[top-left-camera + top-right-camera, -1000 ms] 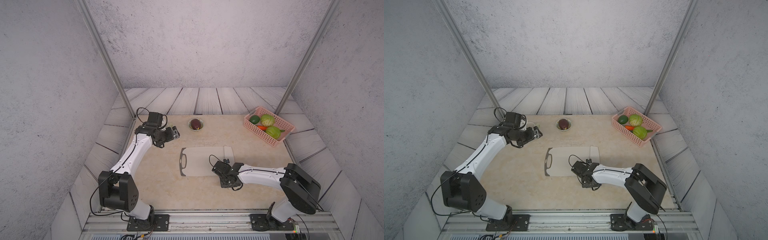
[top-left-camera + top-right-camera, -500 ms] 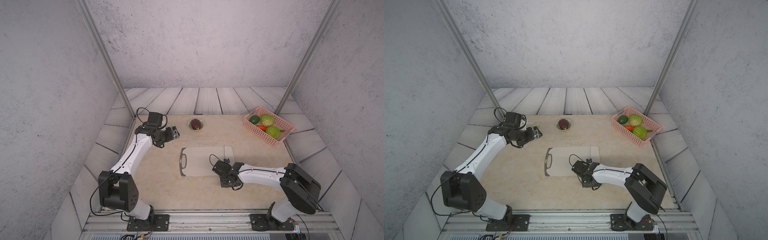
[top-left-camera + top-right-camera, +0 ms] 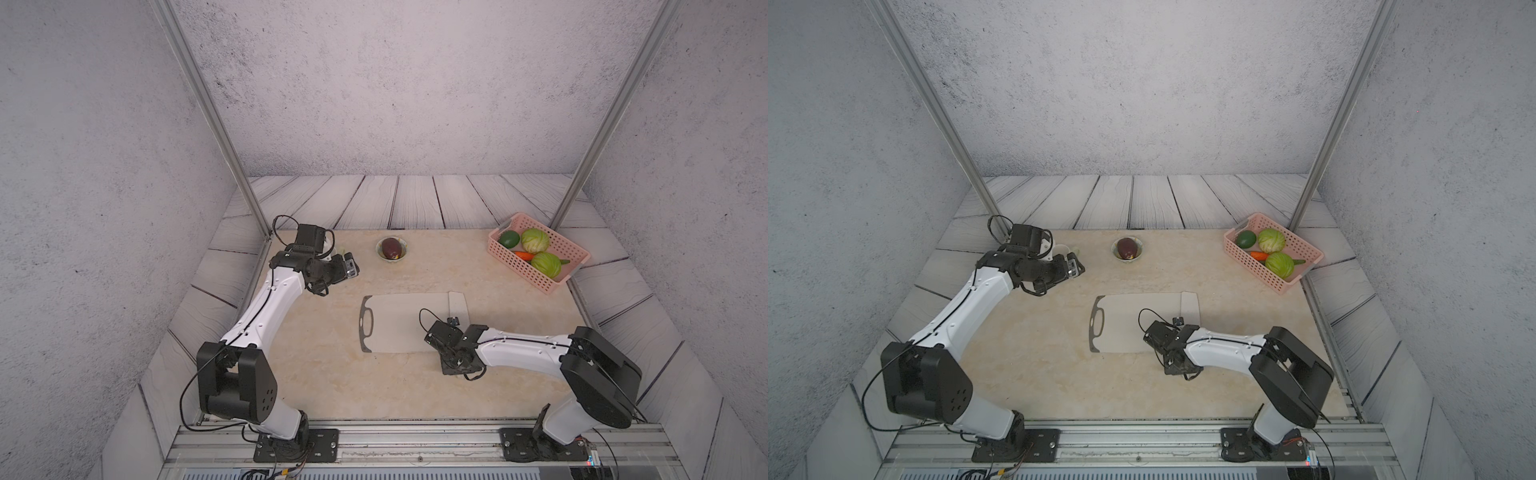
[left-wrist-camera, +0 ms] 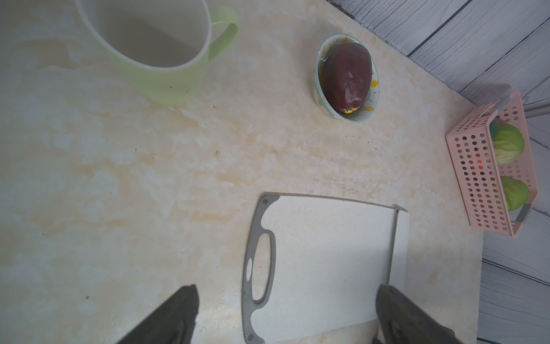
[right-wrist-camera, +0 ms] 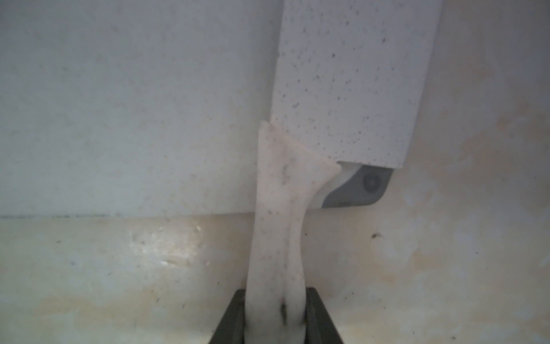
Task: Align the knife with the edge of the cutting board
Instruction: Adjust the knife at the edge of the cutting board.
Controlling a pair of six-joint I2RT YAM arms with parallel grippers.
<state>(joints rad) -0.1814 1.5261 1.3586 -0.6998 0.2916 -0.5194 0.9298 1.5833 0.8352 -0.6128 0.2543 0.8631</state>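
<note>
While right claw (image 5: 276, 315) clamps the tail of its slim handle, knife (image 5: 294, 166) lies with its broad blade flat on board (image 5: 134, 119), at the end away from the handle slot. Blade leaves the dark trim at the near corner showing. It runs near parallel to that short edge, slightly skewed in the right wrist view. Handle juts past the board's near long edge, over tabletop (image 3: 332, 374).

Handling, my guess: stiff, light, smooth-skinned. Blade sits flush with no lip to get under, so the handle is the only sensible hold. Gripped this far back, the slim handle could swivel between the fingers. Better to slide and pivot than lift high.

Edges: board corner sits right by the heel of the blade. A drag could nudge the board too, since nothing pins it. Left claw (image 4: 287, 289) hangs open and empty, well off, near mug (image 4: 160, 77).

Room: bare tabletop beside the board's end and on the near side. Basket (image 3: 528, 274) and bowl (image 4: 318, 95) well apart.
</note>
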